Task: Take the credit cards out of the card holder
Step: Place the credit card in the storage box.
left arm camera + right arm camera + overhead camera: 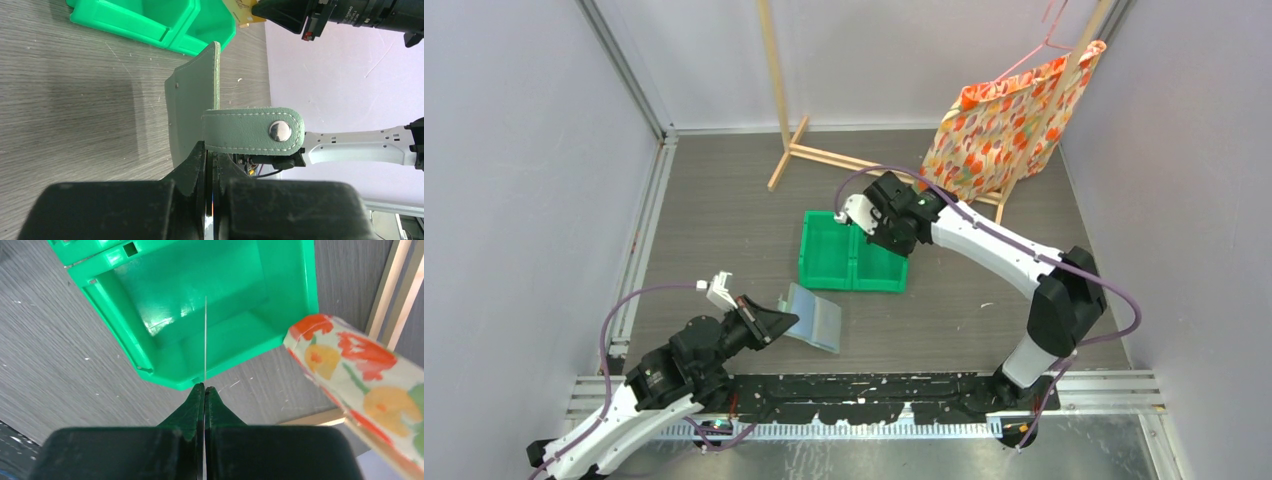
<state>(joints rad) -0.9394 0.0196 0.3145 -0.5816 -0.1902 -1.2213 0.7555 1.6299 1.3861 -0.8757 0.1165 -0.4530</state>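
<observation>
Right wrist view puts you mid-delivery: the right end effector [205,387] is pinched tight on a single card [205,340], seen edge-on as a thin pale line hanging over one compartment of the green bin [150,347]. From the top view that end effector sits at the bin's far side, near the floral bag [1009,115].

Your left end effector [206,150] is clamped on the edge of the card holder [192,107], which is held off the table [714,215] near the left arm, close to the bin. The holder hangs open, with its snap strap [255,131] sticking out sideways.

The step in hand looks like dropping this card. Next you would need to spread the right fingers while the card is inside the compartment walls, then bring that arm to the holder. Hold the left grip firm so the slots face the incoming arm. You cannot tell from here whether more cards remain inside.
</observation>
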